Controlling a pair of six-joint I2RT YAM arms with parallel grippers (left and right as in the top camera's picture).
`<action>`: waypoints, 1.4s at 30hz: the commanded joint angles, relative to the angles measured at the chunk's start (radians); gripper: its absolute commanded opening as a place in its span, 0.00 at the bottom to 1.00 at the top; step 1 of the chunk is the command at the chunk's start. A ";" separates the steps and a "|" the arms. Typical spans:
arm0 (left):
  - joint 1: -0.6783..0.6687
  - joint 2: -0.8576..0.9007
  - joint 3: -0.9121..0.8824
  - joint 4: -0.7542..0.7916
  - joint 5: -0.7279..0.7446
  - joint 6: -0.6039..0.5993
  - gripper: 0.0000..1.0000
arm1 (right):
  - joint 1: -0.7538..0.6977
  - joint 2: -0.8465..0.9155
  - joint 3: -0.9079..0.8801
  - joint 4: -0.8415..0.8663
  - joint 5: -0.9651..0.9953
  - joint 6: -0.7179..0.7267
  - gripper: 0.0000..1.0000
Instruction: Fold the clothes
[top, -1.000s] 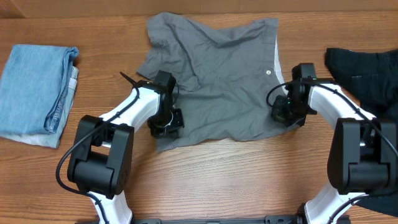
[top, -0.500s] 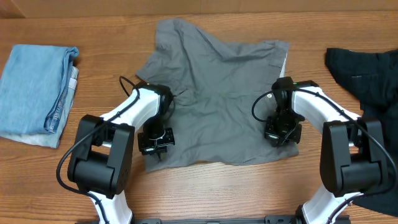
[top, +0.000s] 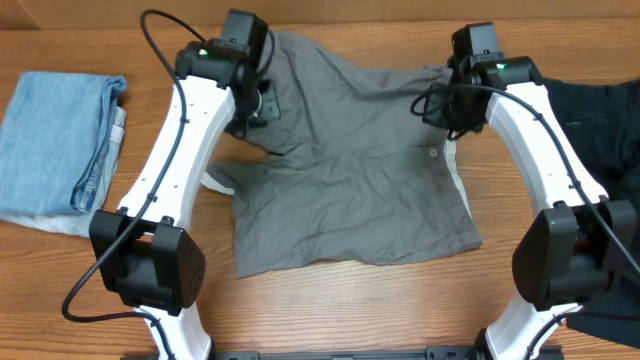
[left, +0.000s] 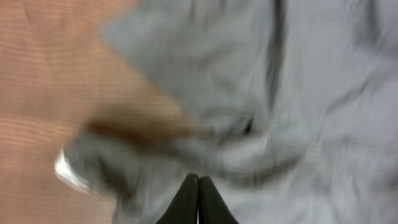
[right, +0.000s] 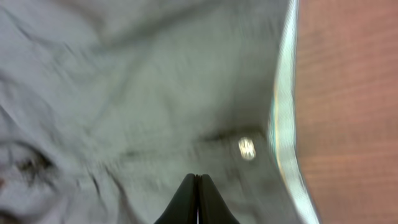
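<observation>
The mid-grey shorts (top: 350, 190) lie spread and wrinkled in the middle of the table, with a button (right: 247, 147) and a pale inner waistband edge (right: 283, 124) on their right side. My left gripper (top: 255, 105) hovers over the far left corner of the shorts. Its fingers (left: 199, 177) are shut, with no fabric seen between them. My right gripper (top: 455, 105) is over the far right corner. Its fingers (right: 197, 176) are also shut and look empty. Both wrist views are blurred and show grey cloth (left: 311, 93) below.
A folded light-blue garment (top: 55, 140) lies at the left edge of the wooden table (top: 350, 310). A black garment (top: 600, 120) lies at the right, partly under my right arm. A pale pocket lining (top: 215, 180) pokes out at the shorts' left side.
Both arms have swung from the near hem of the shorts to their far corners. The shorts have been pulled toward the front and lie flatter.
</observation>
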 joint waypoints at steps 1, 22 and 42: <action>0.033 0.060 -0.003 0.151 -0.036 0.054 0.04 | -0.003 0.087 0.018 0.104 0.026 -0.046 0.04; 0.121 0.441 -0.002 0.164 -0.018 0.127 0.04 | -0.076 0.402 0.018 0.425 0.133 -0.092 0.04; 0.190 -0.010 0.262 -0.139 0.102 0.122 1.00 | -0.186 0.109 0.408 -0.072 -0.067 -0.098 0.89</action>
